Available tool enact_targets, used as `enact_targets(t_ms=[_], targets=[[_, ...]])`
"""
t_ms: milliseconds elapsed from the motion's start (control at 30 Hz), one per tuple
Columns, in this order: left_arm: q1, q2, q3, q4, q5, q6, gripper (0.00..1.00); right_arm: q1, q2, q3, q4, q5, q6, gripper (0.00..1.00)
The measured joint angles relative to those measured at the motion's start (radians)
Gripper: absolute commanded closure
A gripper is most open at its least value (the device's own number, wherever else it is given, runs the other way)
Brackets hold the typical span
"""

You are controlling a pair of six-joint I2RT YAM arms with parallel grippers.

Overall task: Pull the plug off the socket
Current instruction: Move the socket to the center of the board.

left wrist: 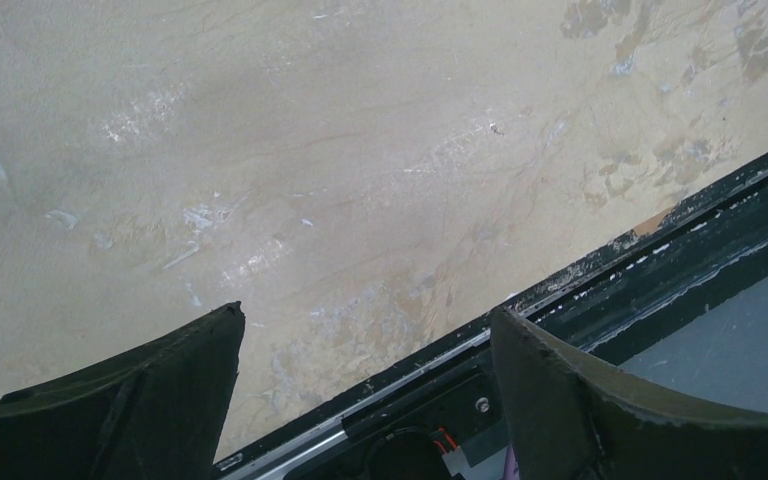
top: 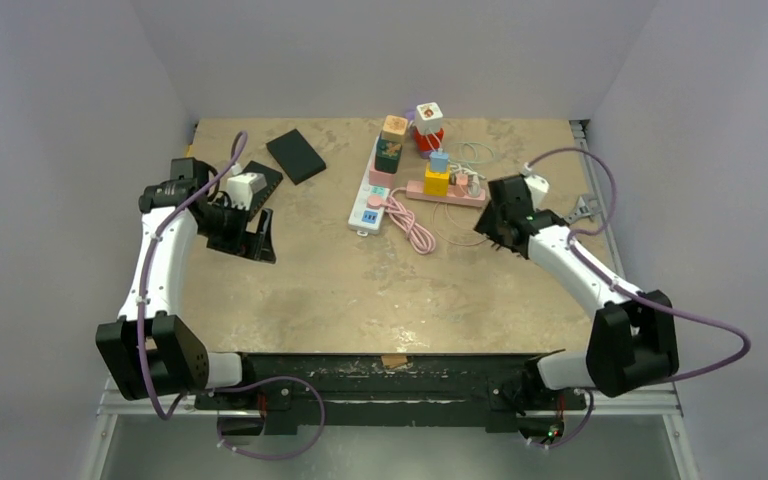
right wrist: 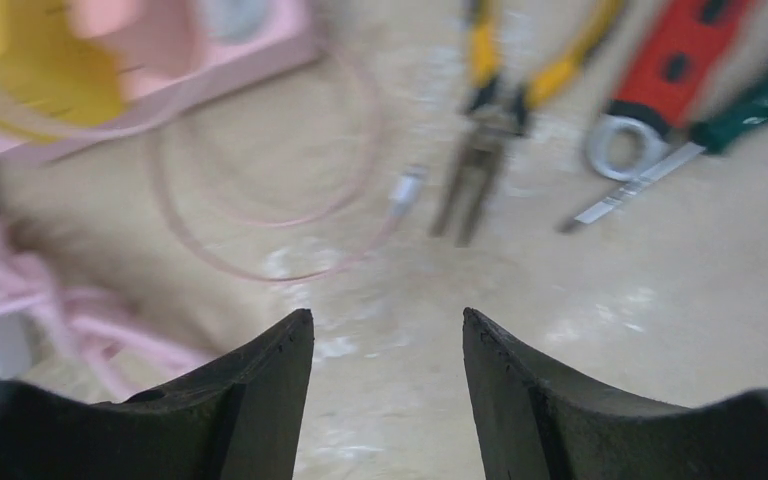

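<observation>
A white power strip lies at mid-table with block-shaped plugs stacked along its far end. A pink power strip beside it carries a yellow plug and a blue plug. My right gripper is open and empty, hovering just right of the pink strip. In the right wrist view, the gripper is over bare table, with the yellow plug and pink strip blurred at upper left. My left gripper is open and empty at the left, and in its wrist view it faces the table's near edge.
A coiled pink cable runs from the white strip. Pliers, a red-handled tool and a green-handled screwdriver lie to the right. Two black flat boxes lie at the left.
</observation>
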Motion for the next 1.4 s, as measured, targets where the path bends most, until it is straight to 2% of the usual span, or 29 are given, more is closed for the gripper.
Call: enact_targets(t_ms=[133,267,433,533,600,767,900,933,1133,1400], targets=[[-0.001,0.013,0.0,0.013,0.0,-0.021,0.09,0.159,0.106,0.138,0.071,-0.052,-0.107,0.42],[-0.001,0.016,0.0,0.02,0.0,-0.028,0.09,0.28,0.321,0.305,0.158,-0.15,-0.226,0.41],[-0.001,0.016,0.0,0.03,-0.002,-0.043,0.09,0.327,0.523,0.391,0.216,-0.213,-0.315,0.41],[-0.001,0.017,0.0,0.047,-0.002,-0.05,0.09,0.334,0.595,0.41,0.235,-0.228,-0.346,0.45],[-0.002,0.021,0.0,0.058,-0.002,-0.056,0.09,0.337,0.628,0.424,0.237,-0.231,-0.356,0.52],[-0.022,0.034,0.0,0.111,-0.017,-0.093,0.08,0.37,0.657,0.431,0.258,-0.227,-0.362,0.74],[-0.082,0.034,-0.003,0.184,-0.042,-0.134,0.07,0.453,0.656,0.427,0.288,-0.16,-0.358,0.98],[-0.1,0.032,-0.009,0.212,-0.051,-0.146,0.06,0.477,0.656,0.426,0.294,-0.139,-0.356,1.0],[-0.186,0.001,-0.084,0.375,-0.115,-0.182,0.01,0.605,0.649,0.395,0.335,-0.042,-0.328,1.0],[-0.187,-0.061,-0.178,0.523,-0.182,-0.204,0.0,0.797,0.641,0.379,0.335,0.011,-0.293,1.0]])
